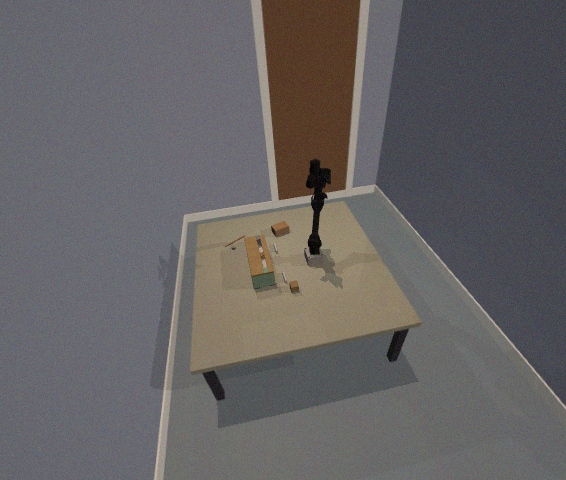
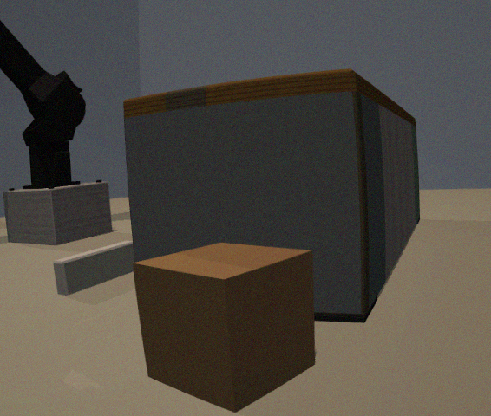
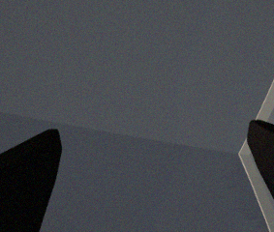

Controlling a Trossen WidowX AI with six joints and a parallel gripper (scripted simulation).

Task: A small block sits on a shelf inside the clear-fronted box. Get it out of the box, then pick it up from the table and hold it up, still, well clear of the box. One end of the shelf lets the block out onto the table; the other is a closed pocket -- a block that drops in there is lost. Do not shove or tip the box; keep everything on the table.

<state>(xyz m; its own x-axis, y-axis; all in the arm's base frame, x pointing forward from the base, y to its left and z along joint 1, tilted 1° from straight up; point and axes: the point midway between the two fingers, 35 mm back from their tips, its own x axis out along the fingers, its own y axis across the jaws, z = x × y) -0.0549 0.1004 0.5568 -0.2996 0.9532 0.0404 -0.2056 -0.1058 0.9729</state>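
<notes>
Tool (image 3: 152, 155) is held wide open and empty, raised high on the upright arm. Block cannot be made out; presumably it is shelved inside the box (image 1: 260, 260) far below. Descent toward the open end should be made without nudging the box.

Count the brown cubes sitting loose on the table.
2: a larger one at the box's far end, a smaller one by its near end. Others could hide behind the box.

We see brown cube (image 2: 227, 322) near box end, larger brown block (image 1: 279, 228) behind, grey bar (image 2: 93, 266), brown door (image 1: 310, 93).
</notes>
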